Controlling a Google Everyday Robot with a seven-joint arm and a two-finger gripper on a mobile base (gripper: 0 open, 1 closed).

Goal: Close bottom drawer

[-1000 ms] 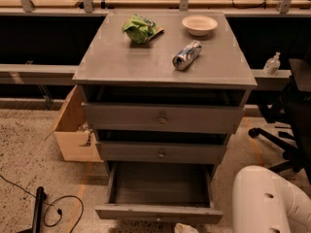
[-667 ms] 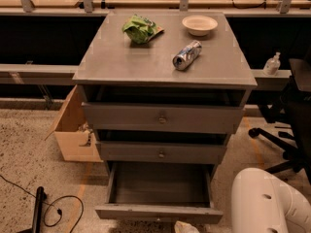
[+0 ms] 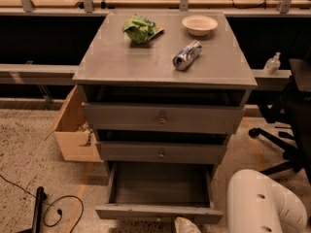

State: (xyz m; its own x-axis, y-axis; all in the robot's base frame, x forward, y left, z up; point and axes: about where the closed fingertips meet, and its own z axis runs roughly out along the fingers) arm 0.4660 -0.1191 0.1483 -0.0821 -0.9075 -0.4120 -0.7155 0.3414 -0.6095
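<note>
The bottom drawer point(image 3: 159, 184) of the grey cabinet point(image 3: 163, 62) is pulled far out, and its shallow grey tray looks empty. Its front panel point(image 3: 158, 212) runs along the lower edge of the view. My gripper point(image 3: 187, 224) shows only as a pale tip at the very bottom, just in front of that panel and a little right of its middle. My white arm point(image 3: 265, 203) fills the lower right corner beside the drawer. The two upper drawers point(image 3: 163, 119) with brass knobs stand slightly ajar.
On the cabinet top lie a green crumpled bag point(image 3: 141, 29), a silver can point(image 3: 187, 55) on its side and a white bowl point(image 3: 199, 25). A cardboard box point(image 3: 73, 130) stands at the left, a black office chair point(image 3: 289, 125) at the right, and cables point(image 3: 53, 210) lie on the floor.
</note>
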